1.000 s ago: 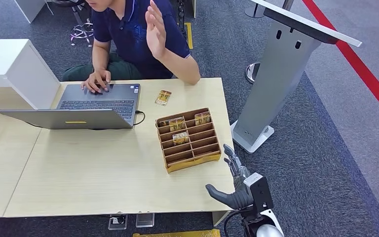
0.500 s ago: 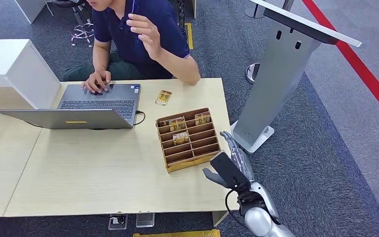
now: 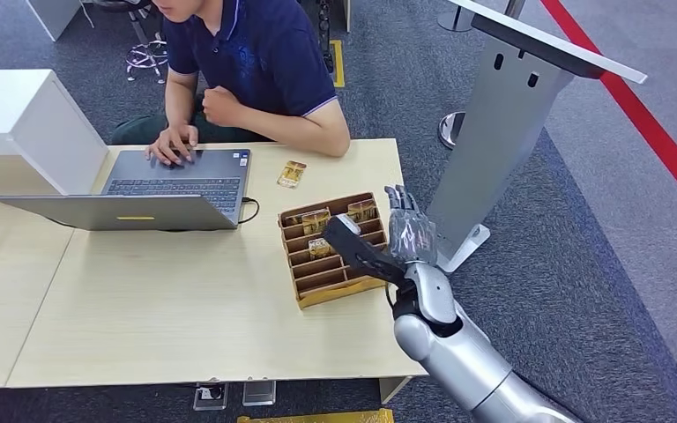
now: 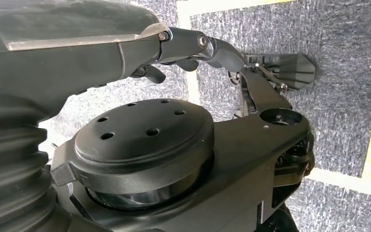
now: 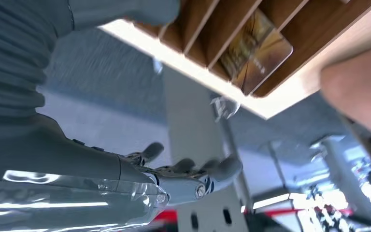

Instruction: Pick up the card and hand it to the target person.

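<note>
At the tray's right edge:
Right hand: fingers spread, holding nothing.
Tray: wooden, cards upright in slots.

Right arm: my silver arm reaches up from below, stretched forward.
Right hand: my right hand is raised, fingers apart, holding nothing.
Left hand: my left hand hangs down, fingers slightly curled.

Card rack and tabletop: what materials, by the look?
Card rack: looks like thin wood or fibreboard, brown and matte; the slats show plain cut edges in the right wrist view, front lip paler. Table: likely pale wood-grain laminate, smooth with a low sheen. Neither is certain from these views.
</note>
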Controlling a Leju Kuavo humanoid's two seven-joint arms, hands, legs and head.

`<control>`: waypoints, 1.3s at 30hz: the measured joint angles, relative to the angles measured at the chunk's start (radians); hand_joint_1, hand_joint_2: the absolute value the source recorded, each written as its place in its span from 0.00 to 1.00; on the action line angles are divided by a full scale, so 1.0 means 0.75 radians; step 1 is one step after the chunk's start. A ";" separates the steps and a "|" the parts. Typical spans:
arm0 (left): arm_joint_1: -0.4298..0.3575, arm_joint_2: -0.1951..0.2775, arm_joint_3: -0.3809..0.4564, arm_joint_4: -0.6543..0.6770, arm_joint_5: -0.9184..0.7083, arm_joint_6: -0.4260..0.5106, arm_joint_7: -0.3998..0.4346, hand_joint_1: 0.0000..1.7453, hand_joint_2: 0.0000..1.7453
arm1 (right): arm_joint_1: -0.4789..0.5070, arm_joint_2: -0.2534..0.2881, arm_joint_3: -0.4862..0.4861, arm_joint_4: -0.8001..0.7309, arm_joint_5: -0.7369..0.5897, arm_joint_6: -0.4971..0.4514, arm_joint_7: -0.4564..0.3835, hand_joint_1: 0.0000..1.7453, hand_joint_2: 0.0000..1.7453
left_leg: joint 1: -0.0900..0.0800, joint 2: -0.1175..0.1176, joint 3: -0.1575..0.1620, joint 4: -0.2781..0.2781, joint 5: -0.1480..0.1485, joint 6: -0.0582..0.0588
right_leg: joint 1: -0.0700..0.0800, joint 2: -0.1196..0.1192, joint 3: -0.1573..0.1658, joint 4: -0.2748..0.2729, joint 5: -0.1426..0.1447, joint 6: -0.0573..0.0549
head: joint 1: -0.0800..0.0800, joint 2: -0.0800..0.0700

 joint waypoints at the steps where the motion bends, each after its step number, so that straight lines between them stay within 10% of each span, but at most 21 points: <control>1: -0.001 -0.001 0.000 0.000 -0.001 0.001 0.001 0.00 1.00 | -0.021 0.011 0.017 0.025 0.042 0.007 0.034 0.36 1.00 | 0.000 0.000 0.000 0.000 0.000 0.000 | 0.000 0.000 0.000 0.000 0.000 0.000 | 0.000 0.000; 33: 0.002 -0.004 -0.002 0.000 0.011 0.016 0.014 0.00 1.00 | -0.209 0.307 0.212 0.518 0.218 0.019 0.063 0.55 1.00 | 0.000 0.000 0.000 0.000 0.000 0.000 | 0.000 0.000 -0.001 0.000 0.000 0.000 | 0.000 0.000; 39: 0.007 -0.004 -0.002 0.000 0.017 0.016 0.014 0.00 1.00 | -0.206 0.314 0.222 0.517 0.218 0.015 0.109 0.42 1.00 | 0.000 0.000 0.000 0.000 0.000 0.000 | 0.000 0.000 -0.001 0.000 0.000 0.000 | 0.001 0.000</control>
